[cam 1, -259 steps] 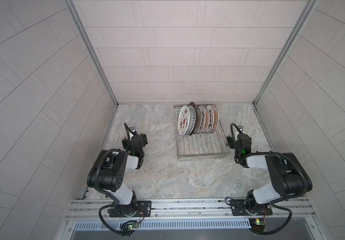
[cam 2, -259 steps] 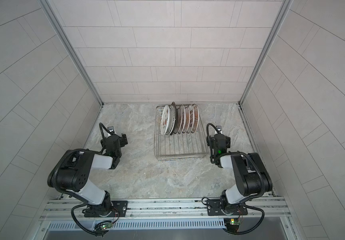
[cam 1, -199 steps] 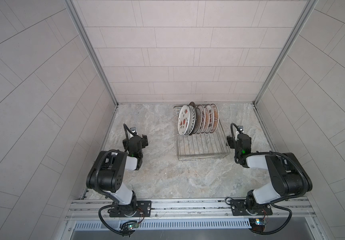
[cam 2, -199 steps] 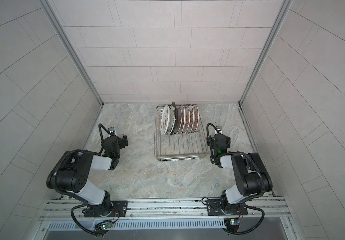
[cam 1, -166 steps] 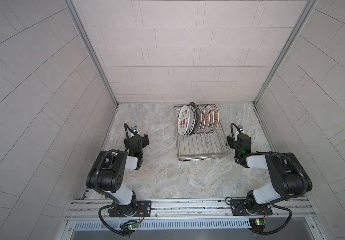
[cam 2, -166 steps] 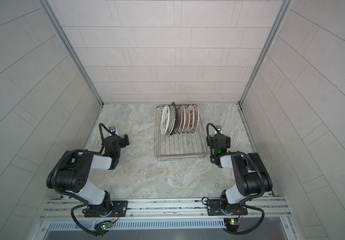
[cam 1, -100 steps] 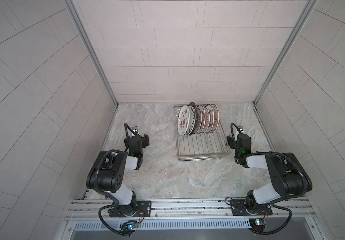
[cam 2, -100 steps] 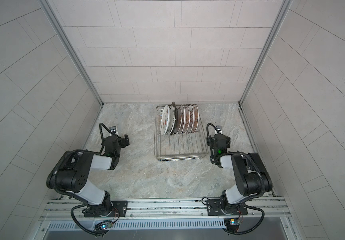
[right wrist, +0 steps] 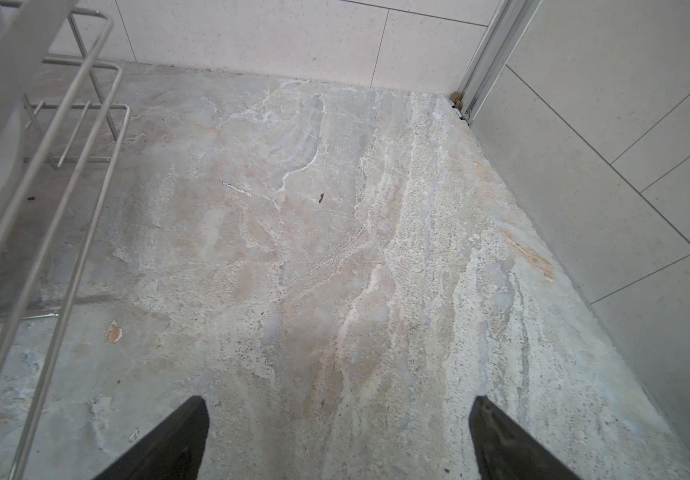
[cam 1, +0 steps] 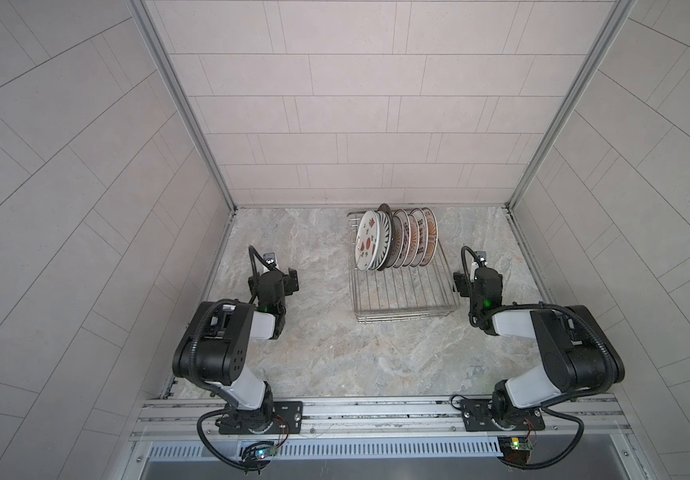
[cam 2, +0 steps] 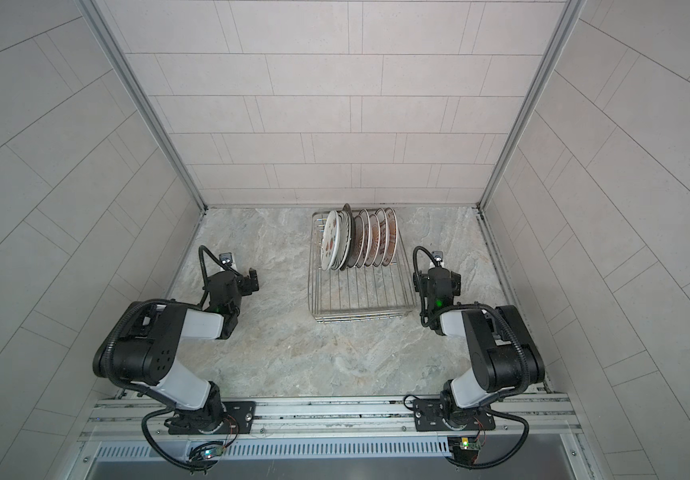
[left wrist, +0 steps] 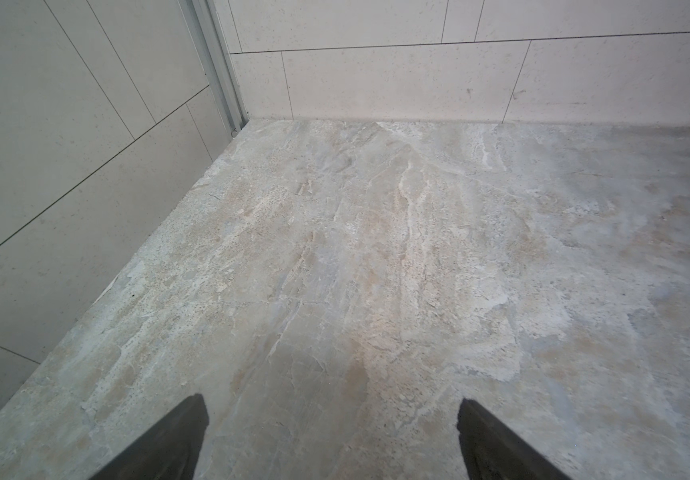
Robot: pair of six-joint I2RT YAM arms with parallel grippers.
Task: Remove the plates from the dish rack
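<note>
Arms (cam 1: 218,349): both folded low, nearer than the dish rack (cam 1: 401,291), one on either side of it.
Left gripper (left wrist: 332,405): fingers spread wide over bare stone counter (left wrist: 376,249), nothing between them. It has swung a touch toward the rack since a second ago, but is still well apart from it.
Right gripper (right wrist: 337,403): spread wide too, empty, just beside the rack's side rail. No change from before.
Dish rack: hasn't budged, and the near half of its wire floor is bare.
Plates (cam 1: 370,241): all on edge, packed in a row at the rack's far end, same as earlier.
Wall (cam 1: 356,166): pale tiles right behind the rack.
</note>
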